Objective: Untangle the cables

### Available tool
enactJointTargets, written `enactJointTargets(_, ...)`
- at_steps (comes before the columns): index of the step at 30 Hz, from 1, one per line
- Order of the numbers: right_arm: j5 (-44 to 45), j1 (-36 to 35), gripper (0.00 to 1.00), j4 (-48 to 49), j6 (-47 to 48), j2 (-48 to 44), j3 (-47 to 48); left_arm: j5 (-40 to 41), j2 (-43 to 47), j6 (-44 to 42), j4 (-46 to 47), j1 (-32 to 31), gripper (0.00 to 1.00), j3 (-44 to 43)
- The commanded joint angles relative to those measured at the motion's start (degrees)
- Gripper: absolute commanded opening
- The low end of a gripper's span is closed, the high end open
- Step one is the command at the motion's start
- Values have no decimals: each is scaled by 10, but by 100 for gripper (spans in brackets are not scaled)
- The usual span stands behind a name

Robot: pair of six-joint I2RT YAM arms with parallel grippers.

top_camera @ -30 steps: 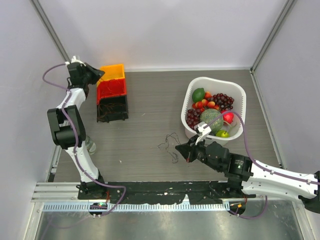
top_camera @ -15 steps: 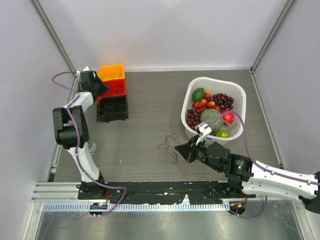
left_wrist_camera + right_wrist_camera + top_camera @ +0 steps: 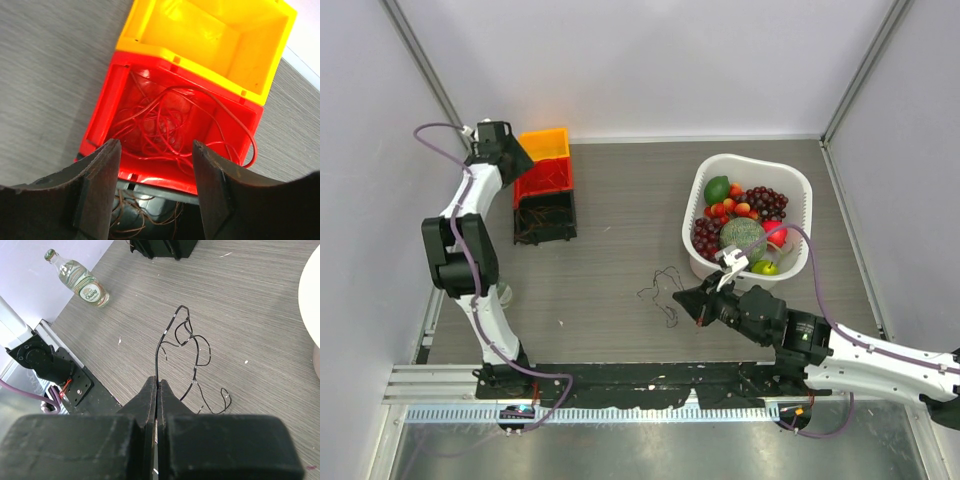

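The white basket (image 3: 691, 222), heaped with fruit, takes up the back right of the bench (image 3: 620, 180), leaving only a narrow strip to its right along the wall. Left of the basket a broad bare stretch runs to the back wall. Far left of the basket the yellow, red and black bins (image 3: 545, 185) stand in a touching row. The left gripper (image 3: 156, 150) hangs spread over the red one, above loose red wires (image 3: 160, 125). Just near-left of the basket a thin dark wire (image 3: 186, 342) hangs in the air, pinched in the right gripper (image 3: 157, 385). Farther left, by the front edge, a glass bottle (image 3: 80, 281) stands upright.
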State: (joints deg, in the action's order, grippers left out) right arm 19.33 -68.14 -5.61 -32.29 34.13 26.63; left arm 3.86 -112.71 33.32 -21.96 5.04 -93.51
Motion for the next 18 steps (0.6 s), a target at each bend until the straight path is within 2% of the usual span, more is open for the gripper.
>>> enactJointTargets(1, -2, -1, 1, 28, -9, 13, 4, 60, 63, -12, -55, 1, 64, -10)
enactJointTargets(3, -7, -2, 1, 31, -10, 18, 5, 42, 89, 1, -58, 1, 66, 8)
enactJointTargets(5, -10, -2, 1, 31, -12, 22, 5, -15, 126, 22, -46, -1, 66, 40)
enactJointTargets(9, -5, -2, 1, 31, -13, 28, 8, -191, 224, 85, 30, -21, 65, 157)
enactJointTargets(13, 2, -2, 1, 21, -9, 49, 24, -302, 349, 116, 167, -133, 63, 292)
enactJointTargets(17, -6, -1, 1, 17, 0, 70, 40, -382, 461, 106, 328, -265, 71, 428)
enactJointTargets(18, -9, -1, 1, 16, 1, 71, 41, -390, 484, 94, 343, -286, 73, 457)
